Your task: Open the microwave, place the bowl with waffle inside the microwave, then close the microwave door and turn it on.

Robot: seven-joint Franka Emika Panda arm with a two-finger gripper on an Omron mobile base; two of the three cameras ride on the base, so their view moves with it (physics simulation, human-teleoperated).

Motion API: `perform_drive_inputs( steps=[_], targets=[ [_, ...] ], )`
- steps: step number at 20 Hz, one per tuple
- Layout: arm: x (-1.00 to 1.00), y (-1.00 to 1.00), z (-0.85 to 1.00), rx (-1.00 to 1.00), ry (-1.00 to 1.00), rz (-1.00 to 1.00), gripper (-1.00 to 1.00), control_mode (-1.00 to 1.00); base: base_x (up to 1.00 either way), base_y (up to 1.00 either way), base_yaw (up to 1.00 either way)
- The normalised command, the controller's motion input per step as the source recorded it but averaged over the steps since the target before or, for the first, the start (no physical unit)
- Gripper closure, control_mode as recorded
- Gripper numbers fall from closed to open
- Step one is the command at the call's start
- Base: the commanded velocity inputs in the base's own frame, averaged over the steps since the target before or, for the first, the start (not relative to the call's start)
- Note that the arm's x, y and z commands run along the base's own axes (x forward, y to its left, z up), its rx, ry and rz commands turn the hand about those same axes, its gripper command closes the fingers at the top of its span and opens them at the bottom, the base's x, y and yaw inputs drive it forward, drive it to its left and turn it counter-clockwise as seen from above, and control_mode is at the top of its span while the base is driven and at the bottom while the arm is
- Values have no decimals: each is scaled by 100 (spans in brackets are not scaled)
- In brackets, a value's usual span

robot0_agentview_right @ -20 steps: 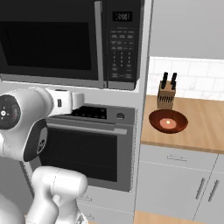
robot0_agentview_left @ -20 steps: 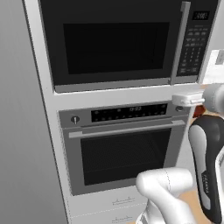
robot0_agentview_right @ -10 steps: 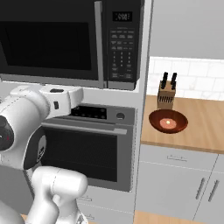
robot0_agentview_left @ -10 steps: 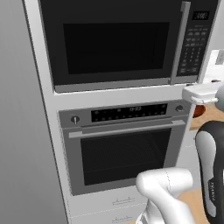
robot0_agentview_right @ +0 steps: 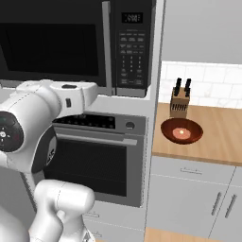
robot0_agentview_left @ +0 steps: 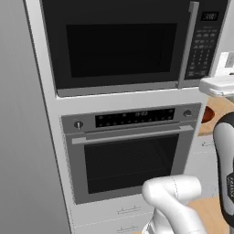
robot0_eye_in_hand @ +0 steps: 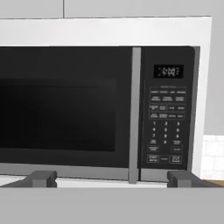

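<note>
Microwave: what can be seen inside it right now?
Nothing. The microwave door is shut and its tinted window shows only black. The bowl with waffle sits on the counter, outside.

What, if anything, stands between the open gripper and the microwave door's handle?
Nothing visible does. In the hand view the gripper faces the microwave door with open space ahead; its silver vertical handle stands unobstructed beside the keypad. The door is shut.

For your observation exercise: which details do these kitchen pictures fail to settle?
- Bowl contents: a pale blur, too small, right base view.
- Bowl in left base view: partly behind the oven cabinet's edge.
- Keypad labels: too small, hand view.
- Microwave inside: dark glass hides it.
</note>
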Motion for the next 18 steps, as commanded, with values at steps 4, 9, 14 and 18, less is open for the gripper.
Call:
perform_drive_inputs(
  steps=[4,9,14,18],
  targets=[
    [15,0,6,0,0,-4,-100,-100,0,0,0],
    [45,0,20,2,5,-10,-100,-100,0,0,0],
    [53,-3,26,4,15,-4,-100,-100,0,0,0],
    [18,0,10,0,1,0,-100,-100,0,0,0]
  ],
)
